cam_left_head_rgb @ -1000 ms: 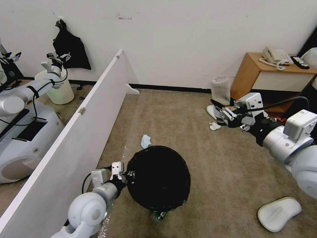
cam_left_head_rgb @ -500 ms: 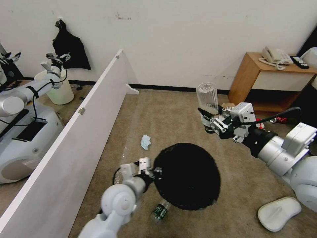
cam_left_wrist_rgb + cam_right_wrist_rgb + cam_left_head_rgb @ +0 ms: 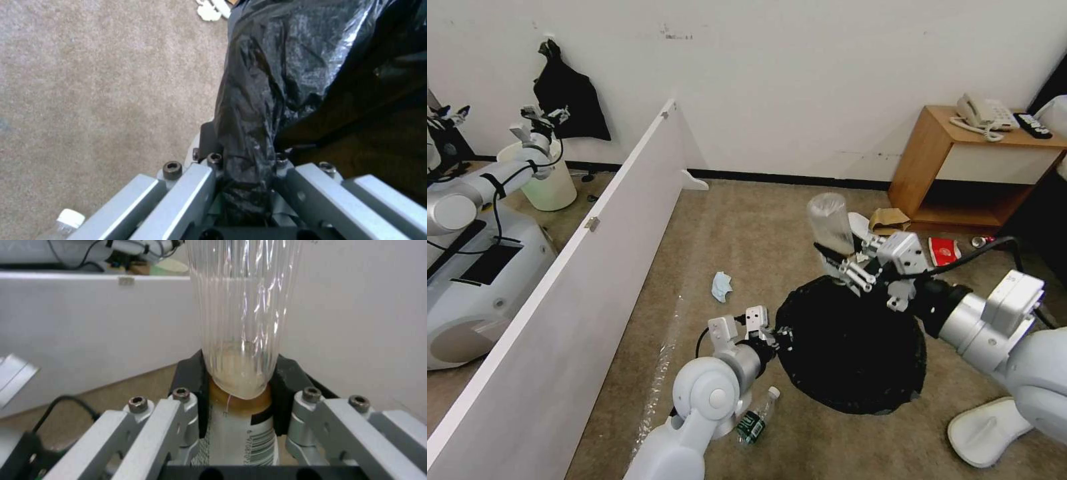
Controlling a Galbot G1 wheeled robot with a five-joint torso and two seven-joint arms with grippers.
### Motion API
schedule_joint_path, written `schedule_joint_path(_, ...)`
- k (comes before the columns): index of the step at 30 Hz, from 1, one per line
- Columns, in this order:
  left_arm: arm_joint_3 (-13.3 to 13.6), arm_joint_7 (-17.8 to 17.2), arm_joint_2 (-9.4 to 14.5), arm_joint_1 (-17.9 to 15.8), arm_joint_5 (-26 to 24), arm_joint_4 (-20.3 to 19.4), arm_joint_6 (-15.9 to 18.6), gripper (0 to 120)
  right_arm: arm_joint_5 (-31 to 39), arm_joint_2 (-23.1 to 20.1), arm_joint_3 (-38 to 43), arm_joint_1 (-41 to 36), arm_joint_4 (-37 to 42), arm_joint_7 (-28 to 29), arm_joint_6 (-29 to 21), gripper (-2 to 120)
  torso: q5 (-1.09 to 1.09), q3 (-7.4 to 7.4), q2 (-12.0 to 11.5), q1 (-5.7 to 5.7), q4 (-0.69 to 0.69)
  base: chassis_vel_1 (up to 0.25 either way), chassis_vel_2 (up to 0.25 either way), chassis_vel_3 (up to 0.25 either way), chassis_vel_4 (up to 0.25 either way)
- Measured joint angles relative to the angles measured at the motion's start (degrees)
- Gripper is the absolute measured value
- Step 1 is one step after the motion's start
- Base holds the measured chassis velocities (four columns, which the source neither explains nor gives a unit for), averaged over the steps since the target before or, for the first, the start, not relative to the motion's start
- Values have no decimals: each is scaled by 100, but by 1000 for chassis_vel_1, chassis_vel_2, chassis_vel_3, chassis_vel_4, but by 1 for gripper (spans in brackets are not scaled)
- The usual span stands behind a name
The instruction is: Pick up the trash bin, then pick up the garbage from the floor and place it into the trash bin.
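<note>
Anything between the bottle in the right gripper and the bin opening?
Nothing visible. The right gripper holds the clear bottle just above the far rim of the trash bin, which the left gripper grips by its rim.

The trash bin (image 3: pixel 854 353) sits centre floor — a tissue (image 3: pixel 720 285) to its left, a slipper (image 3: pixel 984 430) to its right, a bottle (image 3: pixel 754 420) just before it.

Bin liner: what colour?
Black, crinkled and glossy; the liner shows best in the left wrist view.
</note>
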Motion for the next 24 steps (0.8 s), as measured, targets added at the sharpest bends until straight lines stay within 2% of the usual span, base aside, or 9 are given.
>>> schedule_joint_path(7,-5,-55,-44,-15,-84,-39,8,2,-343,110,4,-284,-13,-155,7,25,-1,0,0,0,0,0,0,0,0)
schedule_joint_path(9,-65,-99,-41,-27,-160,-97,8,2,-650,243,0,-498,-67,-262,14,25,-1,0,0,0,0,0,0,0,0)
schedule_joint_path(24,-255,-107,-20,127,-217,-273,-20,2,-1602,670,-44,-1124,-485,-637,181,25,-1,0,0,0,-1,0,0,0,0)
